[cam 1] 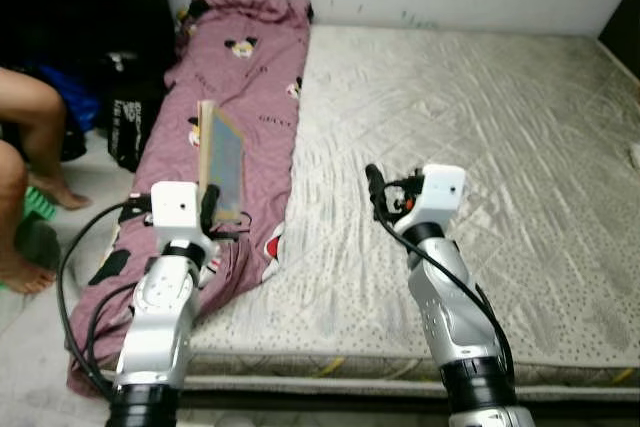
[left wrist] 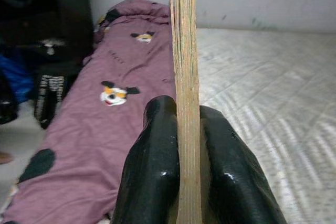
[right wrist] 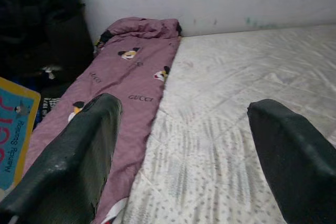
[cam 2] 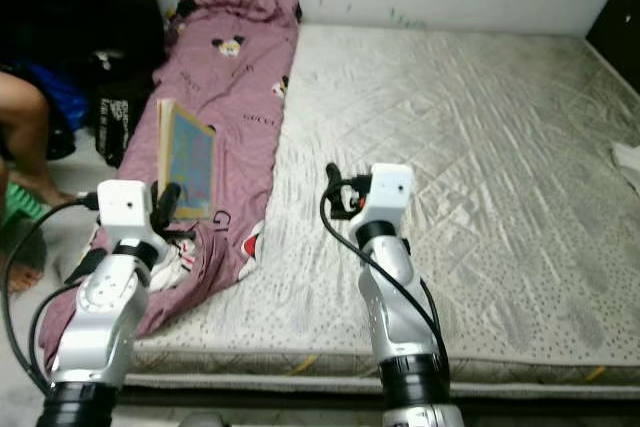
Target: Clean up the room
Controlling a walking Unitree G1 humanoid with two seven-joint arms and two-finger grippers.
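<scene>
- Left gripper (left wrist: 181,145) is clamping a book (cam 1: 222,159) upright over the purple blanket (cam 1: 250,97).
- Right gripper (right wrist: 184,150) is hovering spread wide over the mattress (cam 1: 470,137).

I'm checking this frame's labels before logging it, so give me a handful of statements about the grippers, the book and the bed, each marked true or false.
1. The left gripper is shut on a thin book. True.
2. The book lies flat on the mattress. False: it is held upright, above the purple blanket.
3. The right gripper is open and holds nothing. True.
4. The purple blanket covers the whole mattress. False: it lies along the robot's left side only; the rest is bare.
5. A person's legs show at the robot's left, beside the bed. True.
</scene>
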